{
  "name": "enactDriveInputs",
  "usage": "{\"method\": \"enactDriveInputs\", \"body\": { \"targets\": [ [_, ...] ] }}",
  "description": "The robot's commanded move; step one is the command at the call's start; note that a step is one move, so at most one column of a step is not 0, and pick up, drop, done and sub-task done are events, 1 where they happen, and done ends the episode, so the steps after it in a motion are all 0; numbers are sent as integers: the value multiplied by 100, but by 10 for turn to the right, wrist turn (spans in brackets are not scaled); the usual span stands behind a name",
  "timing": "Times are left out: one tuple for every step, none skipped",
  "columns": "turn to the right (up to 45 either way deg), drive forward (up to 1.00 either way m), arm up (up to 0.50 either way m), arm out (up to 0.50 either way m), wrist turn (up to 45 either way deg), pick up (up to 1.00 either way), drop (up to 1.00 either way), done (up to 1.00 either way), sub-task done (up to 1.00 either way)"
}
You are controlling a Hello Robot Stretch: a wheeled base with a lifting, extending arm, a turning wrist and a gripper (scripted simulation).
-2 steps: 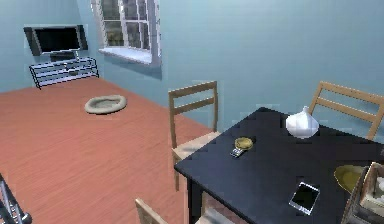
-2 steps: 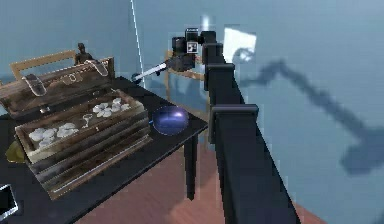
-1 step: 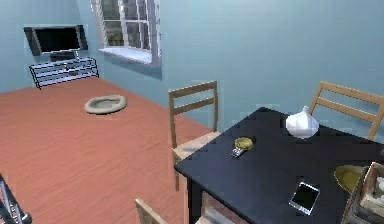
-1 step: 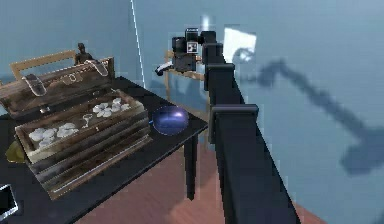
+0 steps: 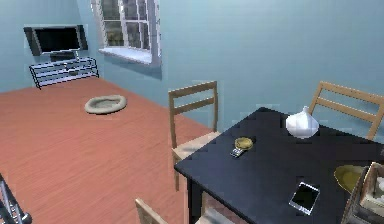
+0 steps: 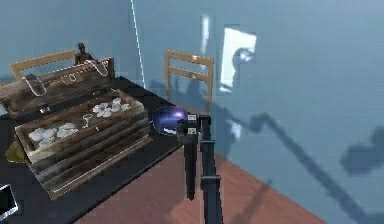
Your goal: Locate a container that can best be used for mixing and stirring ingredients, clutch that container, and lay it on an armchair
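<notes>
The dark blue, glossy rounded bowl (image 6: 166,122) sits at the black desk's (image 6: 95,190) far corner, beside an open wooden chest (image 6: 75,125). The hand (image 6: 186,128) is right by it; I cannot tell whether it holds anything. Best lift straight up, clear of the chest.

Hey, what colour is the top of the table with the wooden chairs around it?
The table is plain black, with no pattern. It shows best in the forward view.

Forward view looks ahead and down, black rectangular table (image 5: 260,170) near right, white-framed window (image 5: 128,25) far left, arm side view faces a blue wall (image 6: 300,80), close over the shared table's open wooden chest (image 6: 75,125).
</notes>
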Motion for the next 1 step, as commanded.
{"method": "enactDriveInputs", "body": {
  "targets": [
    [0, 0, 0, 0, 0, 100, 0, 0, 0]
  ]
}}
